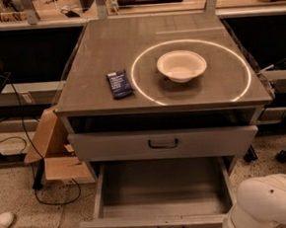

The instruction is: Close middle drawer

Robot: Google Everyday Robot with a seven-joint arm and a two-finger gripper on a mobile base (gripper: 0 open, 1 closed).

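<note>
Only the white arm (271, 202) shows beside the open middle drawer (161, 192); end effector unseen, state unknown.

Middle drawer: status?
Gripper out of view; arm lower right, beside middle drawer front corner. Drawer pulled far out. Nothing seen in its path.

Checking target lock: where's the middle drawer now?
Camera view, bottom centre: the middle drawer is pulled out under the taller-fronted drawer, white arm at its right front corner; the gripper is out of view.
</note>
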